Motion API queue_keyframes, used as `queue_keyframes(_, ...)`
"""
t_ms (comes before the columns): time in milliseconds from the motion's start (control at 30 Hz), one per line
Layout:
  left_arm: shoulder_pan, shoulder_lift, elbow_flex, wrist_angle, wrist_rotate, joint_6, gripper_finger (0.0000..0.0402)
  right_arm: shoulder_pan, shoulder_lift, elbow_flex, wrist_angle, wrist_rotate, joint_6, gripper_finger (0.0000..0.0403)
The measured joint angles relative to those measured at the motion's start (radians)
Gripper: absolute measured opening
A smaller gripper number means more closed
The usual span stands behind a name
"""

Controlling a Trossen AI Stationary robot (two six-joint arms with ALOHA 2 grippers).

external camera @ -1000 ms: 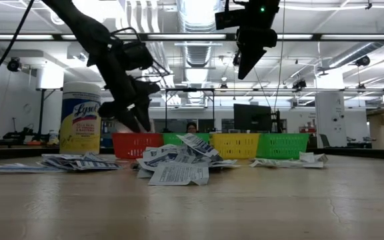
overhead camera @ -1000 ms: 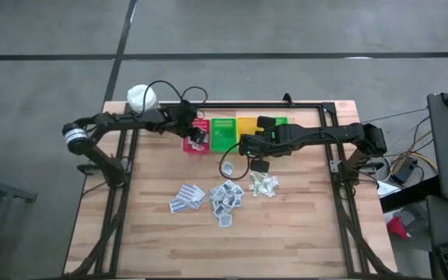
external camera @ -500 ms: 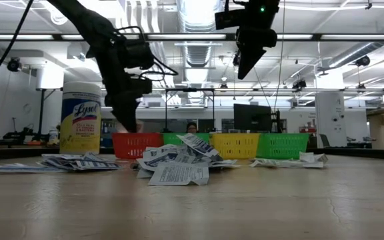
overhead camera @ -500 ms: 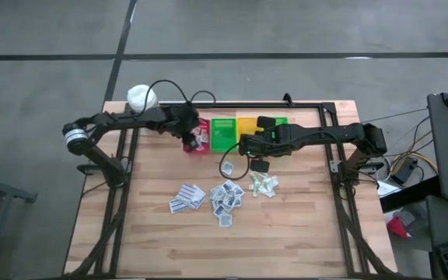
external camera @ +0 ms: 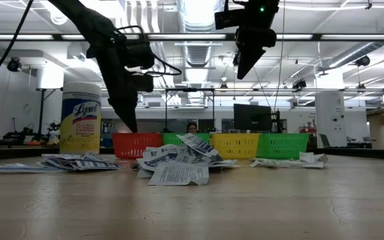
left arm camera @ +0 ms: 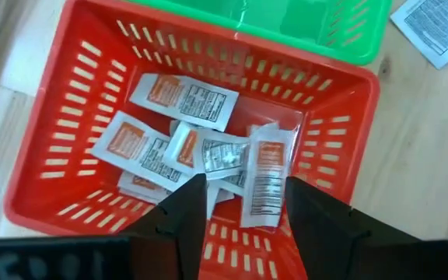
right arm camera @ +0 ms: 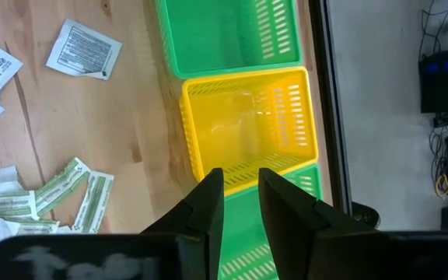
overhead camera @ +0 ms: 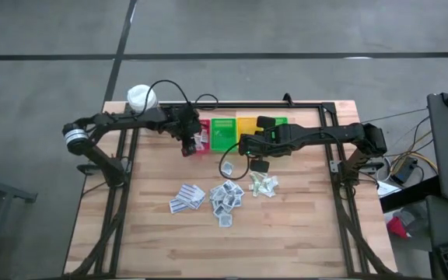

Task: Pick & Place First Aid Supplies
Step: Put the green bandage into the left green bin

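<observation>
Where the level view meets the table's far left, a yellow tub [external camera: 80, 119] with a white cap shows the word "Lyspl"-like script that reads as Lysol; the smaller print under it is too fine to read. Beside it the left claw [left arm camera: 239, 204] hangs over the red bin [left arm camera: 80, 101], its fingers partly open and holding nothing — the gap between them looks straight down on the packets in the bin [left arm camera: 179, 99], white sachets with orange print and blocks of black text too small to make out. From above, the arm covers much of that bin.

Next along the back row stand a green bin [overhead camera: 223, 132], a yellow bin [right arm camera: 247, 128] and a second green bin [right arm camera: 274, 225], the last cut off by the right claw's own fingers. The right claw [right arm camera: 239, 204] hovers high over the yellow bin, fingers narrowly parted with nothing between them.

On the bare wood lie the loose packets [overhead camera: 225, 196] in three clumps — grey-printed ones leftmost, blue-printed in the middle, green-striped ones [right arm camera: 76, 190] rightmost. Their lettering is unreadable.
</observation>
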Motion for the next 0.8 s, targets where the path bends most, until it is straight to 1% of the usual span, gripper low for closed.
queue_keyframes(200, -0.002, 0.0, 0.003, -0.001, 0.0, 0.0, 0.0168, 0.0, 0.0, 0.0, 0.001, 0.0, -0.005, 0.0069)
queue_keyframes(300, 0.0, -0.012, 0.026, -0.003, 0.003, -0.03, 0.0168, 0.0, 0.0, 0.0, 0.0, 0.0, -0.006, 0.0068)
queue_keyframes(367, 0.0, -0.032, 0.05, -0.005, 0.04, -0.06, 0.0168, 0.0, 0.0, -0.002, -0.01, -0.005, -0.003, 0.0068)
queue_keyframes(433, 0.0, -0.059, 0.068, -0.008, 0.097, -0.083, 0.0168, -0.001, 0.0, -0.004, -0.049, -0.037, -0.013, 0.0068)
queue_keyframes(500, 0.0, -0.092, 0.079, -0.009, 0.164, -0.106, 0.0168, -0.001, 0.0, -0.006, -0.084, -0.119, -0.046, 0.0068)
queue_keyframes(533, 0.0, -0.111, 0.08, -0.003, 0.193, -0.115, 0.0168, -0.001, 0.0, -0.007, -0.1, -0.189, -0.066, 0.0068)
queue_keyframes(600, -0.001, -0.152, 0.076, 0.013, 0.234, -0.135, 0.0168, -0.001, 0.0, -0.011, -0.121, -0.362, -0.118, 0.0068)
queue_keyframes(700, -0.001, -0.215, 0.054, 0.039, 0.255, -0.168, 0.0168, 0.001, 0.0, -0.025, -0.129, -0.627, -0.19, 0.0068)
queue_keyframes(733, -0.001, -0.237, 0.043, 0.051, 0.256, -0.178, 0.0168, 0.001, 0.0, -0.031, -0.125, -0.686, -0.203, 0.0068)
queue_keyframes(767, -0.002, -0.259, 0.031, 0.064, 0.255, -0.191, 0.0168, 0.001, 0.0, -0.037, -0.124, -0.715, -0.208, 0.0068)
queue_keyframes(800, -0.002, -0.281, 0.016, 0.08, 0.255, -0.202, 0.0168, 0.002, 0.0, -0.046, -0.124, -0.721, -0.207, 0.0068)
